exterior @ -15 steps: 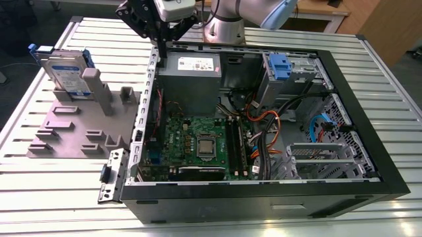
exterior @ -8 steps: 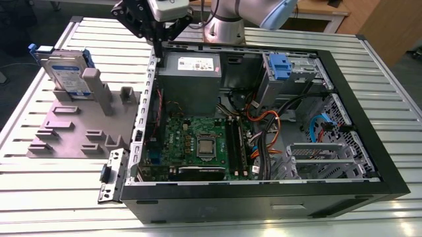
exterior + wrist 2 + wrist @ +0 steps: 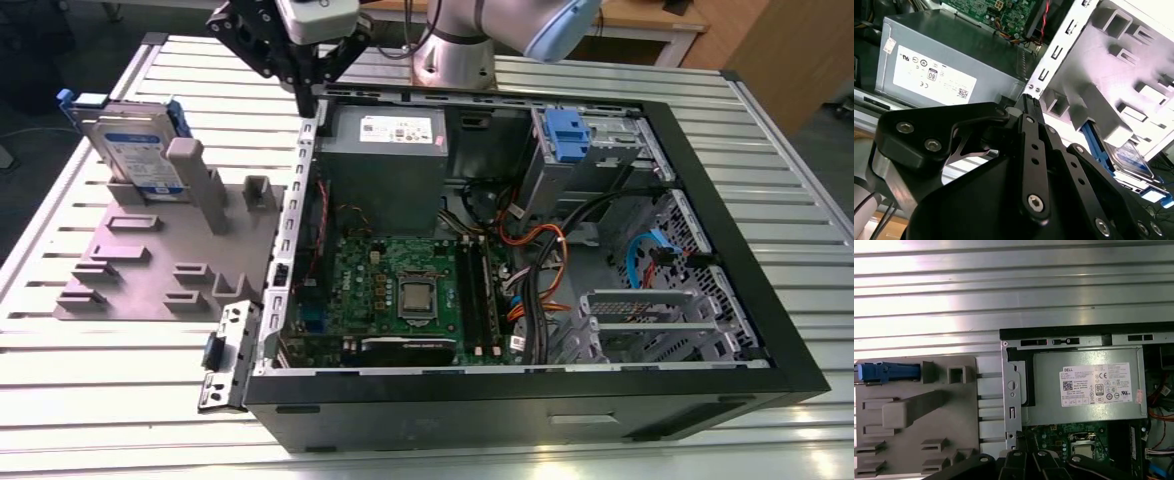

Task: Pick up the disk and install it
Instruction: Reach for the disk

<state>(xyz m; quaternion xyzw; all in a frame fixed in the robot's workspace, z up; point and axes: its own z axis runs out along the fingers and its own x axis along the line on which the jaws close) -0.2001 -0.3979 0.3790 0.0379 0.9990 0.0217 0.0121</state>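
Note:
The disk (image 3: 134, 150) stands on edge in a slot at the far corner of the grey fixture plate (image 3: 147, 265), on the exterior view's left. Its blue-and-white label and blue rails show. In the second wrist view the disk (image 3: 1131, 156) sits behind a grey post, and in the first wrist view its blue rail (image 3: 889, 372) shows edge-on. My gripper (image 3: 308, 98) hangs above the computer case's back wall, beside the power supply and to the right of the disk. Its black fingers (image 3: 1030, 107) are pressed together with nothing between them. It is apart from the disk.
The open black computer case (image 3: 747, 250) lies on a slatted aluminium table (image 3: 787, 150). Inside are a grey power supply (image 3: 384, 150), a green motherboard (image 3: 400, 290), cables, and a drive bay with a blue latch (image 3: 567, 135). Grey posts (image 3: 194, 180) rise from the fixture plate.

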